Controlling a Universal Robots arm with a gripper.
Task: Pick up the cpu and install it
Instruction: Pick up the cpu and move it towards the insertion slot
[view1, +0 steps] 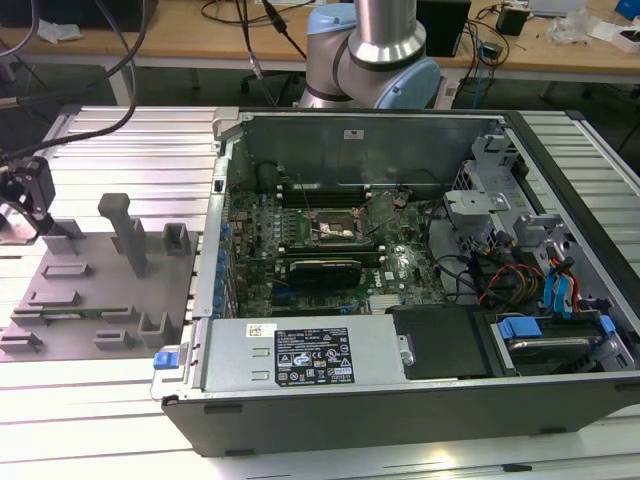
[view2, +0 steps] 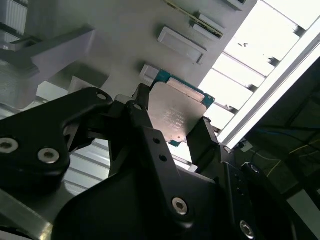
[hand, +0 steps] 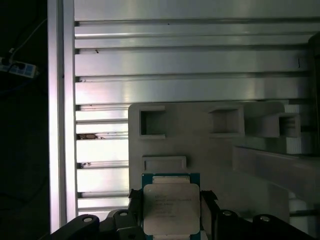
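Locate the cpu (hand: 170, 207) between the fingers (hand: 208, 204) of the gripper (view2: 173, 119): a flat square chip with a dull silvery lid on a teal-edged board (faint print marks the lid). The jaws pinch it by two opposite edges. It is held clear of the grey moulded tray (view1: 110, 290) beneath it. In the exterior view the gripper hangs over the tray's end at the exterior view's left, partly cut off. The tray lies on a ribbed aluminium table (view1: 100, 420). Toward the exterior view's right, an open computer case (view1: 350, 415) exposes the motherboard socket (view1: 330, 228). Beyond, the arm's base (view1: 375, 50) stands before wooden benches (view1: 560, 55) strewn with cables.
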